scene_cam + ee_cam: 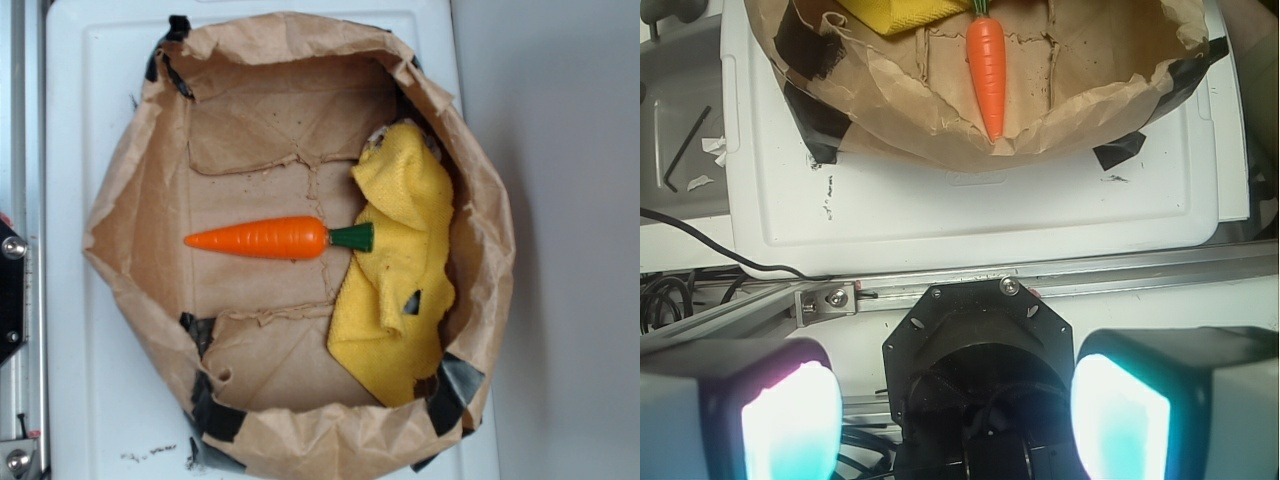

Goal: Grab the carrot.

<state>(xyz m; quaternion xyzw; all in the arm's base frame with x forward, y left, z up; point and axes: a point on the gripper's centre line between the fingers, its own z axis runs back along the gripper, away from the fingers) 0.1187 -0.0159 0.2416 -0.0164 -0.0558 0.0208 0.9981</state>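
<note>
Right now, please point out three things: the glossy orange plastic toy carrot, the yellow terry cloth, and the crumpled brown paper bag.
glossy orange plastic toy carrot (262, 239), exterior view, middle of the orange body.
yellow terry cloth (400, 270), exterior view, centre of the fabric.
crumpled brown paper bag (125, 210), exterior view, left wall.

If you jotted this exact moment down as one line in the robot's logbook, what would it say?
gripper: open, empty, outside bag | carrot: flat in paper bag, stem touching yellow cloth | grab: not begun
</note>
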